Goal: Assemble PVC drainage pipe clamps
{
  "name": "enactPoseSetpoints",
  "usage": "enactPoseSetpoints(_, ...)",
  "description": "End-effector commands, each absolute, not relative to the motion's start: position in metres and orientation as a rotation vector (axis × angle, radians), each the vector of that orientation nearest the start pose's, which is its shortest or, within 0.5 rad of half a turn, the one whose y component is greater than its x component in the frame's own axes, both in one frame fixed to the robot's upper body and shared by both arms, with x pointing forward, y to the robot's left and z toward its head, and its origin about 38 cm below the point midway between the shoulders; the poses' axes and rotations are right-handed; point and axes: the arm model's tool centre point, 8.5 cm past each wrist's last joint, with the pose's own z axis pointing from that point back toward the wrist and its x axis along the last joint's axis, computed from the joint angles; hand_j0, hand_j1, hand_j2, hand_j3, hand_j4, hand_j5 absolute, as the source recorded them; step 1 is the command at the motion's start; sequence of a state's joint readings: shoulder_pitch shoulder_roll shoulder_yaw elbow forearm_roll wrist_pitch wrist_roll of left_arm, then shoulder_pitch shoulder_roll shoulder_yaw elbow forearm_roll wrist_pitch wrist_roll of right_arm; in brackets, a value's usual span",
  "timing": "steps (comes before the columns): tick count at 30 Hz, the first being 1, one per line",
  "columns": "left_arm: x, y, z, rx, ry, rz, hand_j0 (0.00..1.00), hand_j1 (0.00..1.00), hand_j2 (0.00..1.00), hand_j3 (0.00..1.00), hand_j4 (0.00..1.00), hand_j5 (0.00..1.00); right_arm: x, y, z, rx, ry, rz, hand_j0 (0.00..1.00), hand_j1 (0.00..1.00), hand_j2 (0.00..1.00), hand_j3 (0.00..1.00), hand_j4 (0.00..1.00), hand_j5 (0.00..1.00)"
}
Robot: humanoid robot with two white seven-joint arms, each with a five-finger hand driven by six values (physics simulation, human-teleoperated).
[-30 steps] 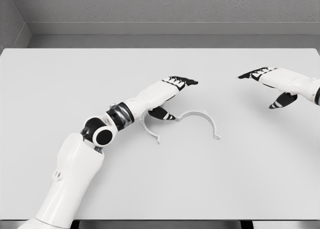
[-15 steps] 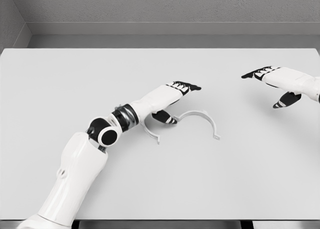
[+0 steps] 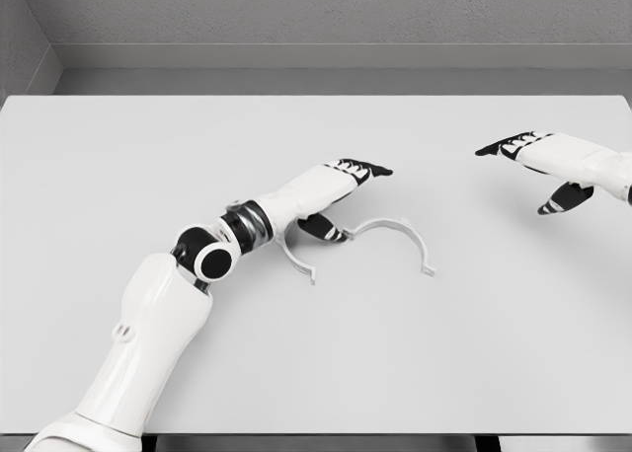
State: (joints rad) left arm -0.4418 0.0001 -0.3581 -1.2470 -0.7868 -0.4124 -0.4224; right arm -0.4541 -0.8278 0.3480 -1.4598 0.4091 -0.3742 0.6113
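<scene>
Two white half-ring pipe clamp halves lie on the white table [image 3: 118, 156]. The right clamp half [image 3: 398, 236] arches upward near the middle. The left clamp half [image 3: 296, 263] curves under my left forearm and is partly hidden by it. My left hand [image 3: 346, 197] hovers over the spot where the two halves meet, fingers stretched forward and thumb hanging down close to the clamp end, holding nothing. My right hand [image 3: 538, 171] floats at the far right, well away from both clamps, fingers spread and thumb down, with nothing in it.
A grey wall [image 3: 316, 18] rises behind the table's far edge. The table's near edge runs along the bottom of the picture.
My left arm swung a little rightward and then eased back slightly over the clamps. The right hand drifted slightly right. Both clamp halves lie where they were.
</scene>
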Motion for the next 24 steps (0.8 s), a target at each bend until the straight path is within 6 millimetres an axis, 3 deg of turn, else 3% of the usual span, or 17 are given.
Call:
enactPoseSetpoints(1, 0.444, 0.074, 0.111, 0.156, -1.675, -1.575, 1.00, 1.00, 1.00, 1.00, 1.00, 1.00, 0.430, -0.369, 0.208, -0.524, -1.223, 1.784, 1.00, 1.00, 1.00, 1.00, 1.00, 1.00)
enactPoseSetpoints(24, 0.468, 0.077, 0.120, 0.205, -1.639, -1.614, 1.00, 1.00, 1.00, 1.00, 1.00, 1.00, 0.429, -0.369, 0.208, -0.522, -1.224, 1.789, 1.00, 1.00, 1.00, 1.00, 1.00, 1.00)
